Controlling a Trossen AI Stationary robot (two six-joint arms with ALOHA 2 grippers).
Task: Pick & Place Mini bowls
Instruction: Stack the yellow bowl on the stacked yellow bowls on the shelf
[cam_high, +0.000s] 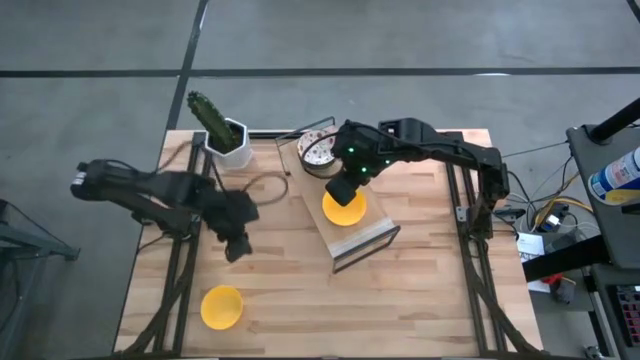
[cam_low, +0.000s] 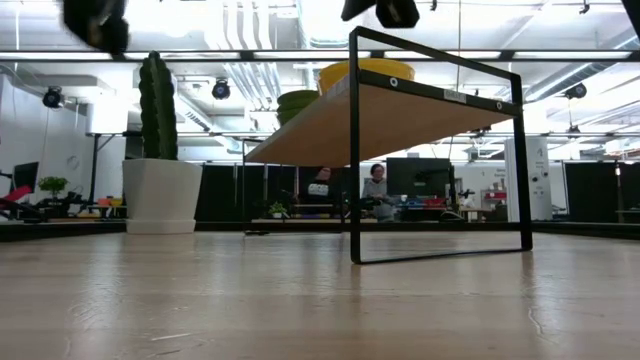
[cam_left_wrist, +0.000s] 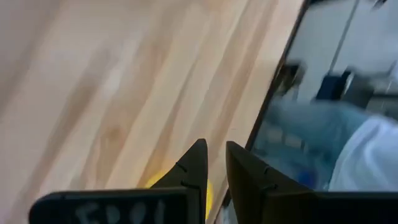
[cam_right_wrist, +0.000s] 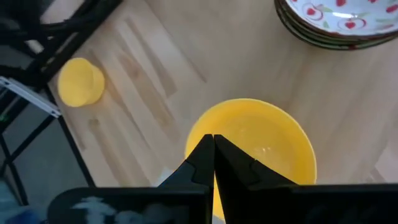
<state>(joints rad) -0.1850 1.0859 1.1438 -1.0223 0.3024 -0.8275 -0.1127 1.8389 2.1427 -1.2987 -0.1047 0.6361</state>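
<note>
The right gripper (cam_high: 345, 190) hangs at centre frame in the high view, its fingers pressed together with nothing between them; in its wrist view the closed tips sit directly above the near rim of a yellow mini bowl (cam_right_wrist: 258, 146), which rests on the small wooden shelf (cam_high: 372, 236). That bowl lies straight below and just ahead of the fingertips, so the right arm is clearly the nearer one to it. Just beyond, toward the upper middle, a stack of patterned white bowls (cam_high: 318, 150) stands on the shelf (cam_high: 420, 300) beside a potted cactus (cam_high: 222, 130). The left gripper (cam_high: 236, 245) hovers left of centre, fingers slightly parted and empty, with a second yellow bowl (cam_high: 222, 306) below it, near the lower-left edge.
</note>
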